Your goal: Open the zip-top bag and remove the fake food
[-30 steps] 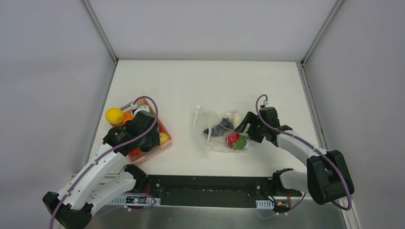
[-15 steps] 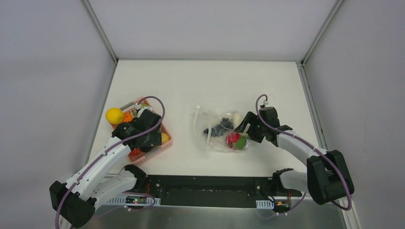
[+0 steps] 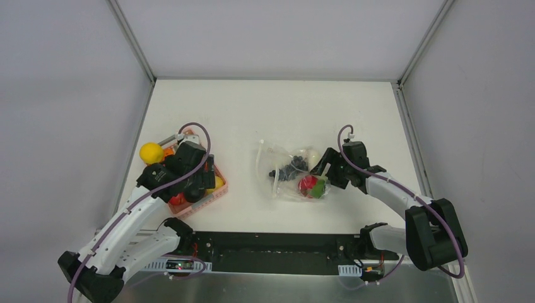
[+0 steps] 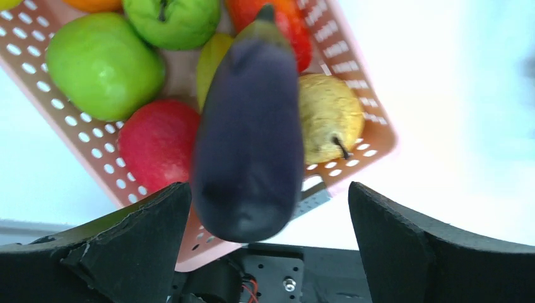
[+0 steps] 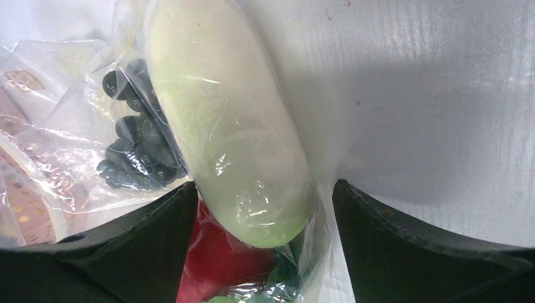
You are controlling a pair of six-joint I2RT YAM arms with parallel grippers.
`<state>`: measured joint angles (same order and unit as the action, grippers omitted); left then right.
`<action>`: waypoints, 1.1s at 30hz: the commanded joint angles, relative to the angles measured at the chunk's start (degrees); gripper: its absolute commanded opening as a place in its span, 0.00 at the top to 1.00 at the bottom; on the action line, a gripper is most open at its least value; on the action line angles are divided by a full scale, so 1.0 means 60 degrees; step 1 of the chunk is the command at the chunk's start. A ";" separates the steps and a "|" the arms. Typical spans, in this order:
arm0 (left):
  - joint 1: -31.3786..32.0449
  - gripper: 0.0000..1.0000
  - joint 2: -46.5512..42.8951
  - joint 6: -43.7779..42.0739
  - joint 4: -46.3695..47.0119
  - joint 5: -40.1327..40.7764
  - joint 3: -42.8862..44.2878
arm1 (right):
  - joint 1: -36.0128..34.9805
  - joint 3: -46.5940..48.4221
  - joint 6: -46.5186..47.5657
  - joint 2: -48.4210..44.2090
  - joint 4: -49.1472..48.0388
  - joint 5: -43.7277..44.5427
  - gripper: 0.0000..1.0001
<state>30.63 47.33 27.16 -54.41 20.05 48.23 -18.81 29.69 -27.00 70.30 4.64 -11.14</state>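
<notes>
The clear zip-top bag (image 3: 284,158) lies mid-table. Through it show a white vegetable (image 5: 227,126), a red tomato (image 5: 221,265) and a blue-black bunch (image 5: 135,151). My right gripper (image 5: 265,188) is open, and its fingers straddle the bag's right end (image 3: 323,169) around the white vegetable and the tomato. My left gripper (image 4: 268,189) is open above the pink basket (image 4: 378,136). A blurred dark purple eggplant (image 4: 249,139) hangs between its wide jaws, over the fruit. A yellow round fruit (image 3: 151,153) sits at the basket's far left corner.
The basket (image 3: 217,189) holds green apples (image 4: 104,66), a red apple (image 4: 158,142) and a yellowish pear (image 4: 328,117). The black base rail (image 3: 271,252) runs along the near edge. Grey walls enclose the table on three sides.
My left arm has shifted slightly over the basket, first right and then back left. The right arm and the bag have not moved.
</notes>
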 commanded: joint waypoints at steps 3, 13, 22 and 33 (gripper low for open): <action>-0.0096 0.03 -0.0185 -0.0214 0.0821 -0.2439 0.1117 | -0.0043 0.0251 0.0194 0.0060 0.0444 0.0375 0.19; 0.0375 0.13 0.1715 0.0533 0.4307 -0.5283 0.1238 | -0.0043 0.0229 0.0165 0.0001 0.0455 0.0406 0.19; 0.1190 0.29 0.4665 -0.0143 0.5158 -0.5447 0.2486 | -0.0044 0.0281 0.0186 0.0001 0.0538 0.0435 0.19; 0.1982 0.46 0.6721 -0.0603 0.5805 -0.5479 0.2893 | -0.0043 0.0310 0.0202 0.0137 0.0486 0.0368 0.19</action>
<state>41.28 85.49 25.82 -22.11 -11.68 63.20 -18.81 30.00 -26.92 70.30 5.45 -10.61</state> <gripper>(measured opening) 0.548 0.813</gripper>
